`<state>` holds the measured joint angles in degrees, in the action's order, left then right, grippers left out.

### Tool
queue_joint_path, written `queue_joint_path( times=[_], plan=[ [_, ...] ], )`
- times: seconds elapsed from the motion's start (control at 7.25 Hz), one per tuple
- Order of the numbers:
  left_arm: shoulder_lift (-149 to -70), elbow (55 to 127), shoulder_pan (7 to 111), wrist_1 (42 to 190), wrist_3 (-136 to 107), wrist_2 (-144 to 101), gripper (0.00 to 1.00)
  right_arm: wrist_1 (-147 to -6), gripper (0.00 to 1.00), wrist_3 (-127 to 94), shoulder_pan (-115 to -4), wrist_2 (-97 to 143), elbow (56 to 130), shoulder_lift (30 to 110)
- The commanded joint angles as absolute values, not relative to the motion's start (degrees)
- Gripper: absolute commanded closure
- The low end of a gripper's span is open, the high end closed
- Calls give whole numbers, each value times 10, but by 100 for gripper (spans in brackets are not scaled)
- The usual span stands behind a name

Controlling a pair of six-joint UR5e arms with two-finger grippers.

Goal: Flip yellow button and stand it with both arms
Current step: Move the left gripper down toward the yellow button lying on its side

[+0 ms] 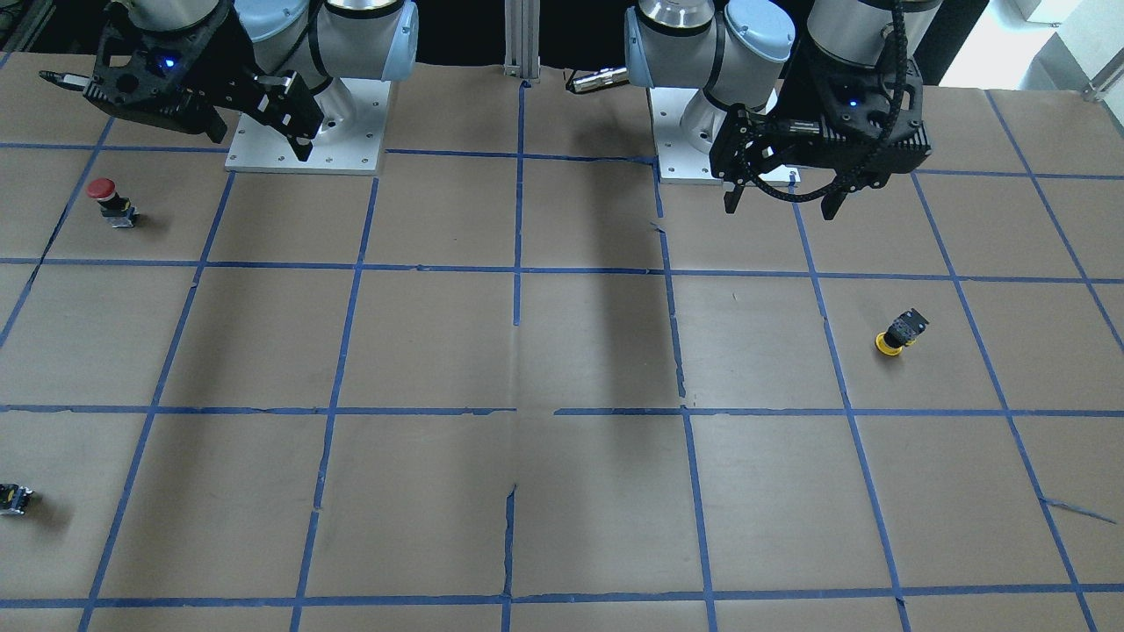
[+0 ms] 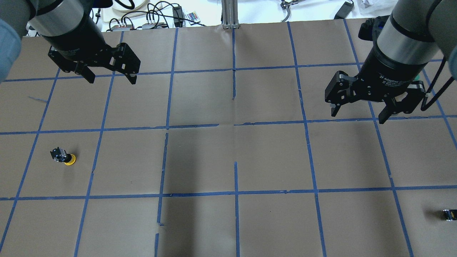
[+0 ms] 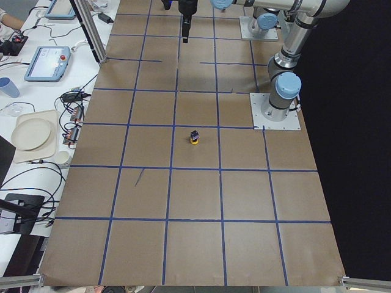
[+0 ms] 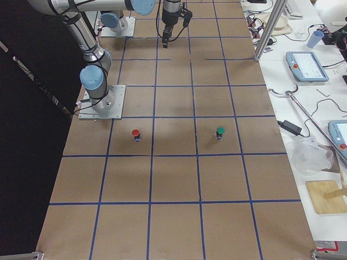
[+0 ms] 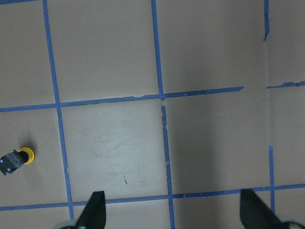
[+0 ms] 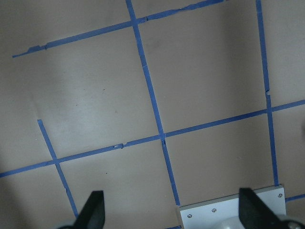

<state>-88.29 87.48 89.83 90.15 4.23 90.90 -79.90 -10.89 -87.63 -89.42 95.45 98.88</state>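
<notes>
The yellow button [image 1: 900, 333] rests upside down on its yellow cap, with the black body pointing up, on the brown paper on my left side. It also shows in the overhead view [image 2: 63, 157], the exterior left view [image 3: 193, 137] and at the left edge of the left wrist view [image 5: 16, 158]. My left gripper [image 1: 781, 209] [image 2: 111, 79] hangs open and empty, high above the table and well away from the button. My right gripper [image 1: 261, 140] [image 2: 358, 117] is also open, empty and raised over the other half of the table.
A red-capped button [image 1: 110, 200] stands near my right base. A green-capped button [image 4: 219, 131] stands farther out. A small black part [image 1: 13, 499] is cut by the frame edge. Blue tape lines grid the paper. Two base plates [image 1: 307, 145] are bolted to the table's rear.
</notes>
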Motion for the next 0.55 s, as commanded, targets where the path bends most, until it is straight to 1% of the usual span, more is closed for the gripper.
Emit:
queue_joint_path(
  times=[0.0, 0.28, 0.41],
  plan=[
    [-882, 877, 898, 902, 42, 910, 2, -798, 0, -109, -876, -895, 954, 989],
    [-871, 910, 880, 902, 49, 936, 2, -800, 0, -108, -876, -895, 954, 988],
    [-873, 925, 842, 897, 90, 972, 2, -802, 0, -109, -876, -894, 954, 988]
  ],
)
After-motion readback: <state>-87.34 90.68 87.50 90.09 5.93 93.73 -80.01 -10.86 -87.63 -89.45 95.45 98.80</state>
